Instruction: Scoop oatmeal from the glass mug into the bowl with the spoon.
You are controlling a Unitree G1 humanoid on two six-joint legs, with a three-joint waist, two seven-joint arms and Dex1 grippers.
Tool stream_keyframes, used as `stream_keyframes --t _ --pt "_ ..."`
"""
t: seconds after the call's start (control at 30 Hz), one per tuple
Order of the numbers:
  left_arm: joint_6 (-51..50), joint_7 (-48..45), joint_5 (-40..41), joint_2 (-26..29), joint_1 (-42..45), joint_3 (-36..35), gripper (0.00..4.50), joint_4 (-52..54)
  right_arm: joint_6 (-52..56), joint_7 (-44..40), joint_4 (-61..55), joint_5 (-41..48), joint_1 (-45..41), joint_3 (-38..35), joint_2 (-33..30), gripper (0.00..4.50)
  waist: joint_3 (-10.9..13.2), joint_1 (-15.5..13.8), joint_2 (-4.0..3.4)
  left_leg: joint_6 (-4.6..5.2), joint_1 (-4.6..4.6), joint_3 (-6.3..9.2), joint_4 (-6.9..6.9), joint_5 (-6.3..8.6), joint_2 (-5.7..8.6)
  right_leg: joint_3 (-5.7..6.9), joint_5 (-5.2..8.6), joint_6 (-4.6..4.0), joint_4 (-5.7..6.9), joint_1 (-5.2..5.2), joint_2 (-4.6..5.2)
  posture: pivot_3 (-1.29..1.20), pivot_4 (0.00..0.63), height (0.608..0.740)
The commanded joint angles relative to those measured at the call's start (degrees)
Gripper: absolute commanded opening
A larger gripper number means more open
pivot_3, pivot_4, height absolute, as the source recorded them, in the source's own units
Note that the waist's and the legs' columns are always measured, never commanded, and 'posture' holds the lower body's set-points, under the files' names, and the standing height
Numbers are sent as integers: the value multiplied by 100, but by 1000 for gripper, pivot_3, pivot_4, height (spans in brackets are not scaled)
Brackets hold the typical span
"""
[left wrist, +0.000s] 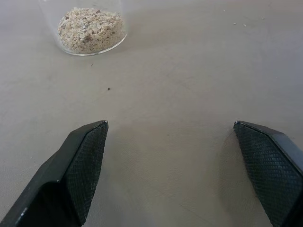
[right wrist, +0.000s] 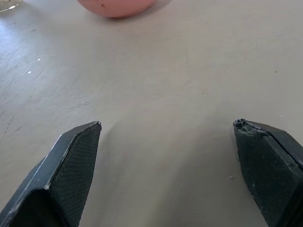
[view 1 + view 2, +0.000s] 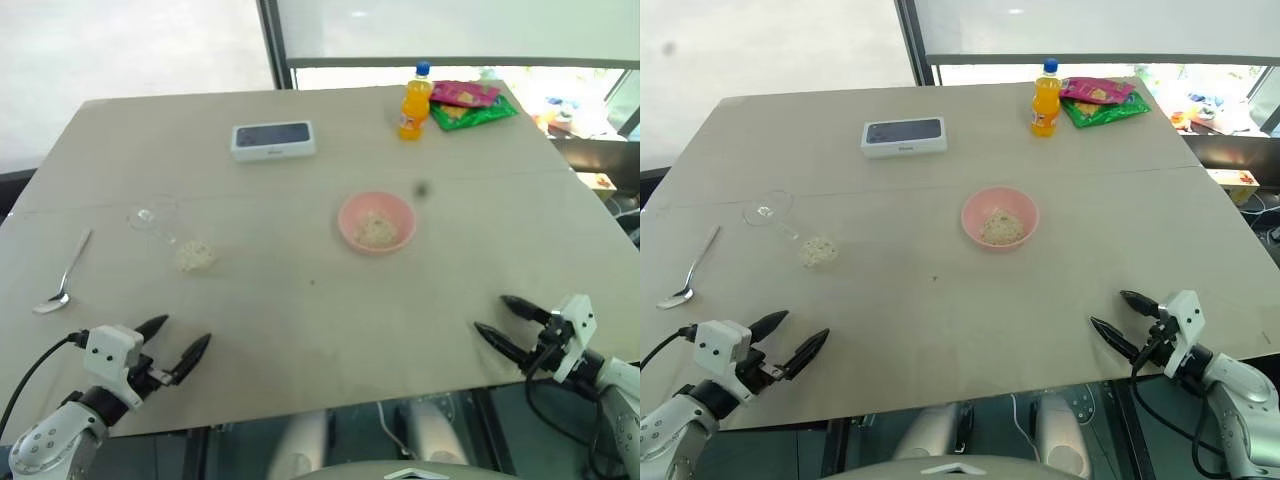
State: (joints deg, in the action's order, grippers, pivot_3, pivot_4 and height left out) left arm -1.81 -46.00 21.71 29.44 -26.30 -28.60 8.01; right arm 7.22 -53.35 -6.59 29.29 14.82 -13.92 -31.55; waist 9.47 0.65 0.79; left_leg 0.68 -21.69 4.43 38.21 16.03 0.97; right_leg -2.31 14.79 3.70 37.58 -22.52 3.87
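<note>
Both the left gripper and right gripper rest spread wide at the table top, grasping nothing. The glass mug stands upright, nearly see-through, its outline hard to trace.

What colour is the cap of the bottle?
Blue. The cap tops the orange bottle at the table's far side, clearest in the left eye view.

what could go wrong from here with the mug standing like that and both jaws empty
The glass mug stands upright with oatmeal at its bottom; a nudge could tip it and spill flakes onto the table.
The spoon lies flat near the table's left edge, so the left gripper, jaws open, may push it off rather than lift it.
The bowl could slide when tapped.
</note>
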Motion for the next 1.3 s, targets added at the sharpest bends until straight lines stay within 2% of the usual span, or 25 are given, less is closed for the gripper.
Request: stream_keyframes --t 0.03,0.73,0.93,1.1,1.3 --pt "132 -40 -33 113 95 24 4419 -95 -59 85 -211 -16 60 -66 26 4500 0 0 0 0 0 0 0 0 0 0 0 0 0 0 0 0 150 740" --pt "222 -182 148 230 138 -101 4419 -363 -106 21 -44 -94 -67 -73 -38 4500 0 8 -2 0 1 0 0 0 -1 -1 0 1 1 -1 -5 0 150 740" --pt "-153 232 197 202 69 -214 4419 -77 -87 -31 -64 -105 -112 -42 -52 4500 1 7 -3 0 0 1 0 0 -2 0 0 0 0 -1 -4 0 150 740" --pt "-1351 585 919 619 251 -889 4419 44 5 -255 -614 -63 -232 155 -248 4500 3 17 -6 0 0 3 0 0 -6 1 0 1 4 -4 -9 0 150 740" --pt "-1792 820 720 1534 1107 -1234 4419 -608 803 -530 -1818 527 -739 569 -692 4500 5 5 -8 0 -1 9 5 -1 -6 8 -12 22 12 -6 -17 0 150 740"
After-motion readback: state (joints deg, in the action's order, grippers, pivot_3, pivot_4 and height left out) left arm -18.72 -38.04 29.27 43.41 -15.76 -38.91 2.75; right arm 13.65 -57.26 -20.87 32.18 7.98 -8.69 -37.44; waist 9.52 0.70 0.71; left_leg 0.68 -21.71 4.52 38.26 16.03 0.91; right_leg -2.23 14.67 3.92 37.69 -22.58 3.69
